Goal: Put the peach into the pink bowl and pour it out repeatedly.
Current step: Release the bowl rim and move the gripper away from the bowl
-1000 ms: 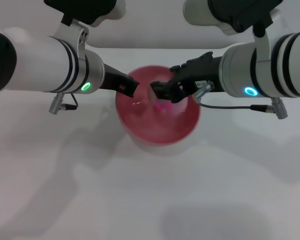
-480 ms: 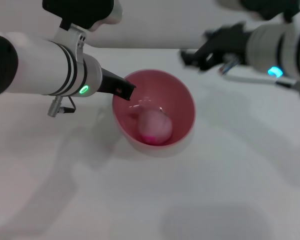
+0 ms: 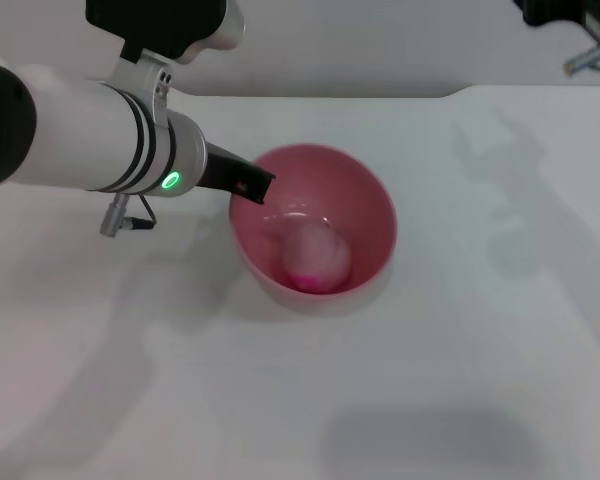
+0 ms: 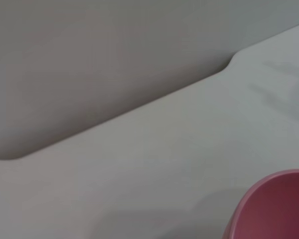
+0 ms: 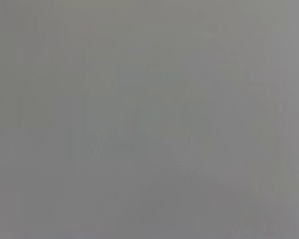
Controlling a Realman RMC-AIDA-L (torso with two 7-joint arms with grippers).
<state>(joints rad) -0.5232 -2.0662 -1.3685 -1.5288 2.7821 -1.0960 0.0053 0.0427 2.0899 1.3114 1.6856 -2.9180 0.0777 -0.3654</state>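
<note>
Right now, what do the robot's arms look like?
The left arm is a thick white cylinder with black bands, a green ring light, a grey plug on a short cable and a black gripper. Of the right arm, only a dark corner with a metal fitting shows.

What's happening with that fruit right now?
Peach sits inside pink bowl. Left gripper at bowl's rim. Right arm pulled away, far corner.

Glossy smooth plastic pink bowl [image 3: 370, 205], matt-skinned peach [image 3: 318, 255], smooth matt white table [image 3: 430, 380]
</note>
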